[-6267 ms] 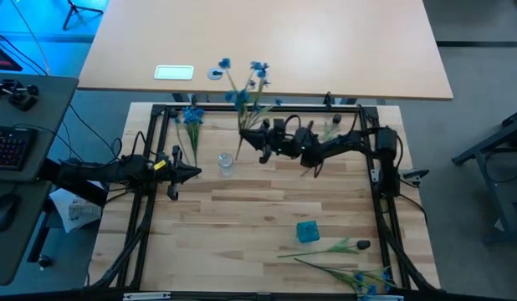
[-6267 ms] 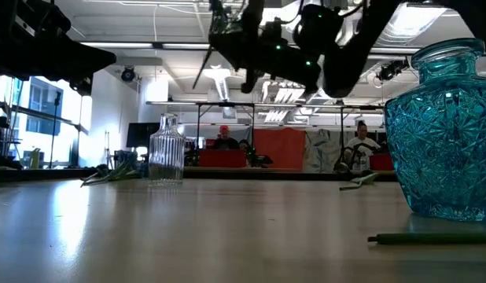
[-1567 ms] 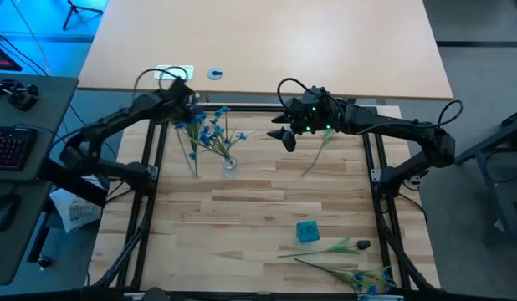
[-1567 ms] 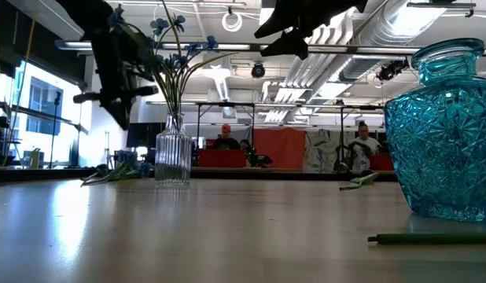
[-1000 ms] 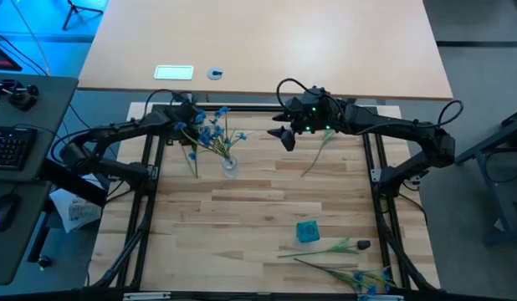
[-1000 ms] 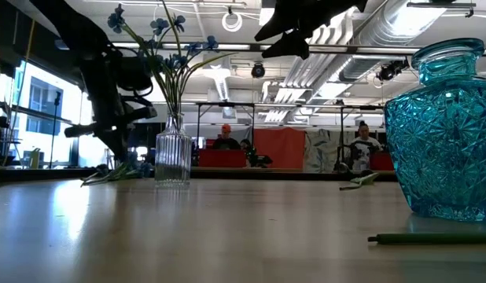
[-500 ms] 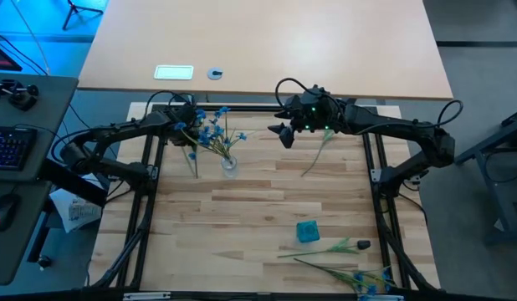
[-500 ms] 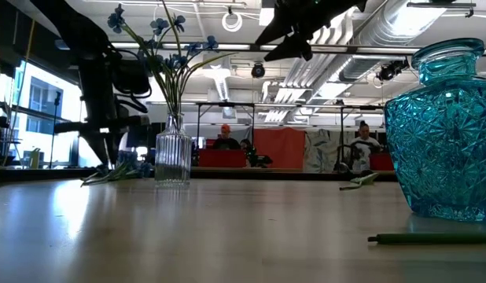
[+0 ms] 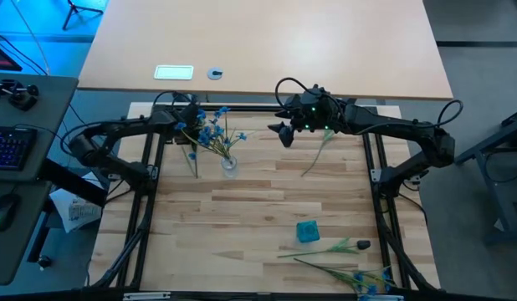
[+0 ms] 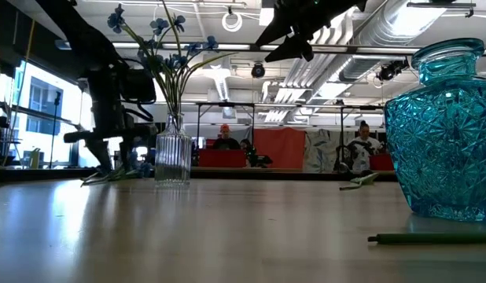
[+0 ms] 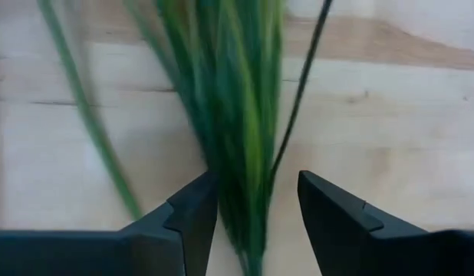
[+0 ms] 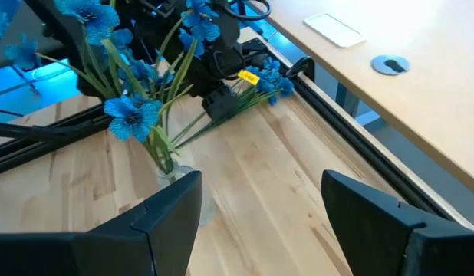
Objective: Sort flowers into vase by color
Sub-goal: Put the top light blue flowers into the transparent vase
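At the table's far left, the left gripper (image 9: 188, 125) is hanging low over a lying blue flower stem (image 9: 192, 144), its fingers (image 11: 192, 215) standing parted on either side of the green stalks (image 11: 241, 153), not pinching them. Just beside it, a clear glass vase (image 9: 228, 162) is holding blue flowers (image 9: 210, 131). Further right, the right gripper (image 9: 279, 132) is hovering wide open, holding nothing. At the near right, a blue vase (image 9: 307, 232) is standing above a dark-budded stem (image 9: 338, 247) and another blue stem (image 9: 359, 278).
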Controlling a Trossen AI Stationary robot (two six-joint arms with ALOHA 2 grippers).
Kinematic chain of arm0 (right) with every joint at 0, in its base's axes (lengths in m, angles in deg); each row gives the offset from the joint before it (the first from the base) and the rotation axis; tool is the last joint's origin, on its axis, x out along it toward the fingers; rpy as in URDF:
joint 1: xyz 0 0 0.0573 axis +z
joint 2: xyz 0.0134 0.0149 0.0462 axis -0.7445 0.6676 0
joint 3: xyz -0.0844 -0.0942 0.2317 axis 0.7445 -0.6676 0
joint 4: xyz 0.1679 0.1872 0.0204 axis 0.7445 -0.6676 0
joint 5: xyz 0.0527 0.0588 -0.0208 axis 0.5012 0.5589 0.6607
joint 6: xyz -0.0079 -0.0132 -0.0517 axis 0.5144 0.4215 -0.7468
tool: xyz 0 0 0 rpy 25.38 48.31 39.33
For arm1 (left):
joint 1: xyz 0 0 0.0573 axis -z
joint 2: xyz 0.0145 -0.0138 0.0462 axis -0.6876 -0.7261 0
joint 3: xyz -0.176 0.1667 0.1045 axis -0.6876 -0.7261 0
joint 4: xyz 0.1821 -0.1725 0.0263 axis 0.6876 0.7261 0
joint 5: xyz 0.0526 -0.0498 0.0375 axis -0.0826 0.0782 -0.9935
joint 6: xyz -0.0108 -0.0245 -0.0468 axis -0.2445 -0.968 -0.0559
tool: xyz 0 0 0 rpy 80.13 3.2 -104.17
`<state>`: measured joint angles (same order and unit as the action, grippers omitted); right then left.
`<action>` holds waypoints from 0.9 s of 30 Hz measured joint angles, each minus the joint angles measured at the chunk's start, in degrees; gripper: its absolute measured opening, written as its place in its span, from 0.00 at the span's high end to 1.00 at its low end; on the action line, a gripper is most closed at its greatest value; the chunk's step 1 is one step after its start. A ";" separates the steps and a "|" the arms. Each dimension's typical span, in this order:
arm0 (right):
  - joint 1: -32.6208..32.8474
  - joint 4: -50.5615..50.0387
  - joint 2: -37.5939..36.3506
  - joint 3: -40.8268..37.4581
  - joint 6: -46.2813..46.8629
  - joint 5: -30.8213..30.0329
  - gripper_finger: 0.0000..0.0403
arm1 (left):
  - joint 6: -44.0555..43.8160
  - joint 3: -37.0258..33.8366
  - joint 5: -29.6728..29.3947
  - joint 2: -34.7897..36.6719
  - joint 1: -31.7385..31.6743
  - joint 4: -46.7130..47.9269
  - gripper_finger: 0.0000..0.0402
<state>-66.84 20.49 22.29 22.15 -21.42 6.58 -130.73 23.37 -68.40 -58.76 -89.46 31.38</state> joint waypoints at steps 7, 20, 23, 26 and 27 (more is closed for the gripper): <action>0.02 0.00 0.00 0.00 1.49 -0.71 0.35 | 0.08 0.09 -0.03 -3.98 0.00 0.28 0.58; 0.02 0.00 0.02 0.00 2.50 -1.84 0.35 | 4.86 0.01 -1.26 -5.02 -0.08 -0.26 0.65; 0.02 0.00 0.02 0.00 2.50 -2.29 0.35 | 6.02 -0.27 -1.16 -2.23 -0.10 0.75 0.81; 0.02 0.00 0.02 0.00 2.47 -2.24 0.35 | 6.02 -0.17 -1.63 2.62 -0.15 0.70 0.96; 0.02 0.00 0.02 0.00 2.40 -2.20 0.35 | 6.18 -0.15 -1.85 4.44 -0.15 0.68 0.97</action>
<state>-66.82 20.49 22.31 22.15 -19.02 4.37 -124.55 23.22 -70.25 -54.32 -89.62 32.07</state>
